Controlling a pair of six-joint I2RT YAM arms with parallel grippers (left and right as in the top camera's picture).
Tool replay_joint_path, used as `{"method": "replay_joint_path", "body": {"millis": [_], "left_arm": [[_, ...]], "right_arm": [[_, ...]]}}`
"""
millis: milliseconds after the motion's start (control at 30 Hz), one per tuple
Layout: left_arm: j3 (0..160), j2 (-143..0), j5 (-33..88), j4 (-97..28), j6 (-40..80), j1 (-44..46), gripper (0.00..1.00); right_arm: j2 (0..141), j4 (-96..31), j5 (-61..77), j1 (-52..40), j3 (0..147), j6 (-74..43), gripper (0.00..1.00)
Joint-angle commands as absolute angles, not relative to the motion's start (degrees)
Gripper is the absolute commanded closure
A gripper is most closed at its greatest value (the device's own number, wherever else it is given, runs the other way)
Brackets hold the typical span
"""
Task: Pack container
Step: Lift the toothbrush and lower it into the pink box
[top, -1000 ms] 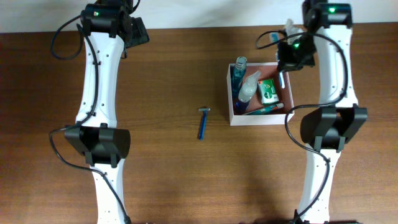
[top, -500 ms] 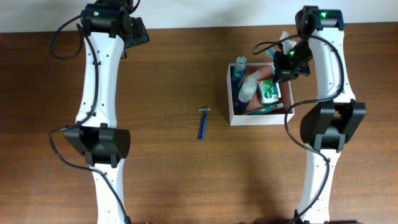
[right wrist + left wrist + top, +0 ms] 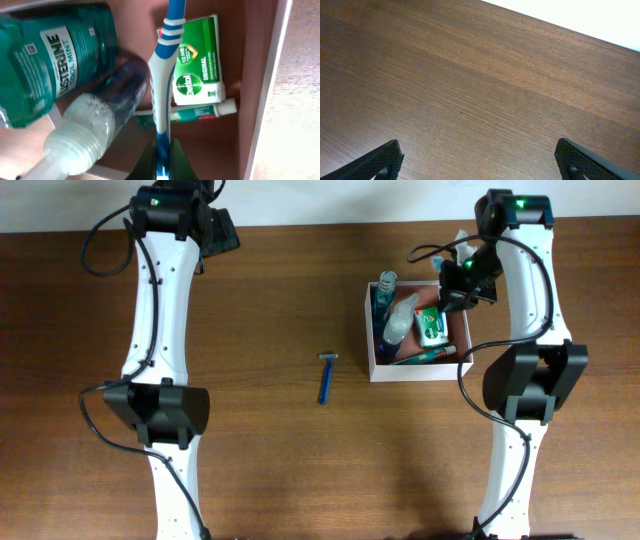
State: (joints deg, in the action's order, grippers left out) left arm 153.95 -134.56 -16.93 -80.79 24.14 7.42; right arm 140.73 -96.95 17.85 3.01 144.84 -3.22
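The container point(image 3: 369, 330) is a square white-walled box with a reddish-pink inside, at the right of the table. My right gripper point(image 3: 450, 295) hangs over its right part, shut on a blue-and-white toothbrush point(image 3: 164, 80) that points down into the box. In the right wrist view the gripper point(image 3: 161, 157) clamps the handle, above the container's floor point(image 3: 245, 60). Inside lie a teal mouthwash bottle point(image 3: 55, 60), a clear bottle with a white cap point(image 3: 95, 125), a green-and-white soap packet point(image 3: 197, 60) and a small toothpaste tube point(image 3: 200, 111). My left gripper point(image 3: 222, 230) is open and empty at the far left.
A blue razor point(image 3: 326, 377) lies on the brown wooden table point(image 3: 260, 440), left of the container. In the left wrist view only bare wood point(image 3: 480, 90) and the table's far edge show between the open fingers point(image 3: 385, 160).
My right gripper moved left and down from beyond the container's far right corner to over its inside, carrying the toothbrush. It is still moving slowly. The left arm has not moved.
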Motion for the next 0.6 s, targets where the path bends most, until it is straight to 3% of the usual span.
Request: {"method": "replay_joint_path", "body": {"millis": [0, 567], "left_arm": [[153.67, -134.56, -16.93, -80.79, 24.82, 7.33, 0.01], [153.67, -134.56, -16.91, -80.82, 24.82, 7.33, 0.01]], "right_arm": [[137.95, -97.36, 17.32, 3.51, 144.64, -3.9, 0.96], [117.16, -97.34, 11.57, 3.77, 136.51, -3.95, 0.96]]}}
